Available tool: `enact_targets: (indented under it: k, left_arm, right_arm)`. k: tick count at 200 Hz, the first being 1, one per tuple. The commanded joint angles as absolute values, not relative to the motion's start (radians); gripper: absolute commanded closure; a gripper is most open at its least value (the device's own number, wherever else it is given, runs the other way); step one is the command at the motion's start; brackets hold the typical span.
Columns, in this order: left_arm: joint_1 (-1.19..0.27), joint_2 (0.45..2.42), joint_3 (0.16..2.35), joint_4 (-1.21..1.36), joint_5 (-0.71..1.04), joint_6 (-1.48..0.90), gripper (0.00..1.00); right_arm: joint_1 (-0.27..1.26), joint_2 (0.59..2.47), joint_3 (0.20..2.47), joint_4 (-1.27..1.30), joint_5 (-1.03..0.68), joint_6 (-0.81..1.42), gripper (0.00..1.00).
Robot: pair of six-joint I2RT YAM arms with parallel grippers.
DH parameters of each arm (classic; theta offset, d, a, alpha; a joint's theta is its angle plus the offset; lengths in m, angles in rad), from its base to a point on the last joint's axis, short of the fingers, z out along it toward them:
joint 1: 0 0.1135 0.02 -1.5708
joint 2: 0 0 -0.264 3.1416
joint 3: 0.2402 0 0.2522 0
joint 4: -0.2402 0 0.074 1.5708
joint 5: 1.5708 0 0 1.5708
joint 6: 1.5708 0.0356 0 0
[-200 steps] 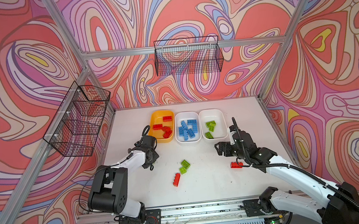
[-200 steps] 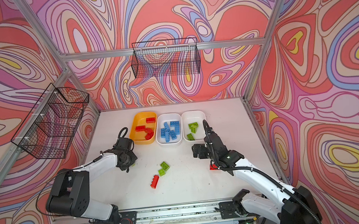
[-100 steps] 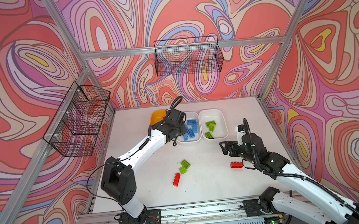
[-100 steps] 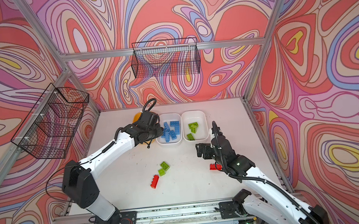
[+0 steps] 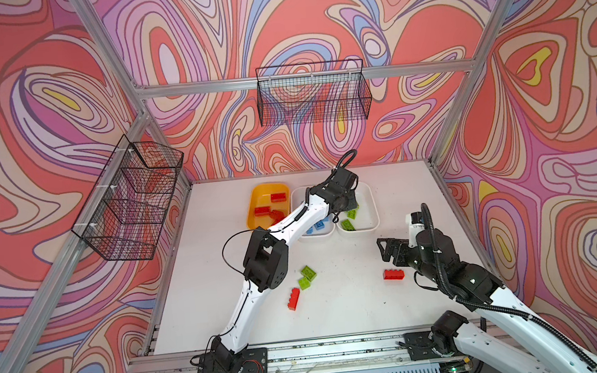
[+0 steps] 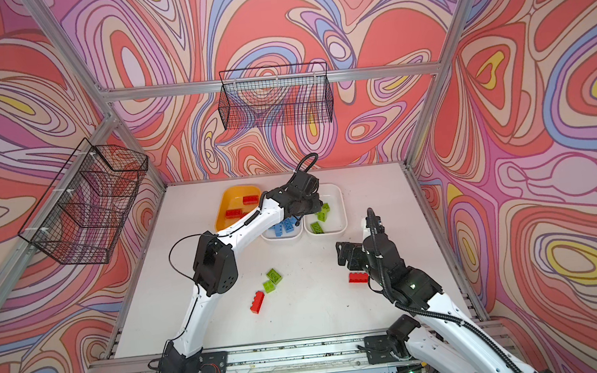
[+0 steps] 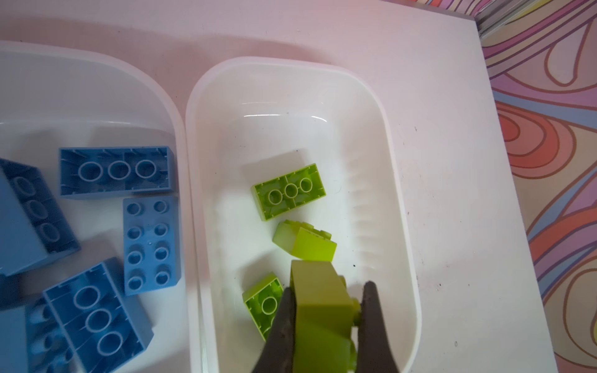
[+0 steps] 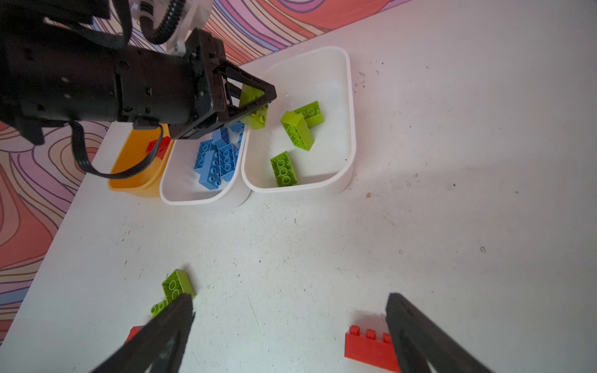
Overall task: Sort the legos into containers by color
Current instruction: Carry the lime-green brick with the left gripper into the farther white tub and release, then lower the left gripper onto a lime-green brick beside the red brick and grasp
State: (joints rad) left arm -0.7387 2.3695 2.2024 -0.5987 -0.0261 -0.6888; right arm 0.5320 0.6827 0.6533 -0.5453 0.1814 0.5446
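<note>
Left fingers grip a lime green studded plastic brick above the white plastic tub: deposit step; next, open them fully. Right fingers: wide open, empty.

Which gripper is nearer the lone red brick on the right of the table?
Right. The right gripper hangs open right beside the red brick. The left gripper is far off over the white tub, shut on a green brick.
</note>
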Motion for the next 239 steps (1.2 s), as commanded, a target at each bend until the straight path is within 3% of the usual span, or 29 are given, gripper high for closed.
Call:
enact_targets:
  k: [1,16,28,52,100,175,239]
  left_arm:
    - [-0.733,2.399,2.257,-0.573,0.004,-0.689,0.55]
    - [-0.733,2.408,2.272,-0.568,0.024,-0.69,0.32]
    - [-0.732,2.395,2.263,-0.561,0.035,-0.693,0.24]
    - [-0.733,2.302,2.14,-0.498,0.032,-0.695,0.23]
    - [-0.733,1.926,1.664,-0.336,-0.052,-0.702,0.22]
    - [-0.732,1.386,0.99,-0.42,-0.177,-0.671,0.21]
    - [-0.733,1.209,0.758,-0.431,-0.13,-0.594,0.21]
  right_arm:
    - [0.537,0.668,0.637,-0.577,0.202,0.561,0.02]
    - [0.537,0.663,0.637,-0.576,0.201,0.562,0.02]
    - [0.537,0.661,0.637,-0.577,0.203,0.562,0.02]
    - [0.537,0.674,0.641,-0.577,0.204,0.563,0.02]
    - [0.537,0.736,0.68,-0.584,0.196,0.557,0.02]
    - [0.538,0.847,0.701,-0.55,0.127,0.577,0.02]
    - [0.577,0.93,0.757,-0.555,0.151,0.608,0.02]
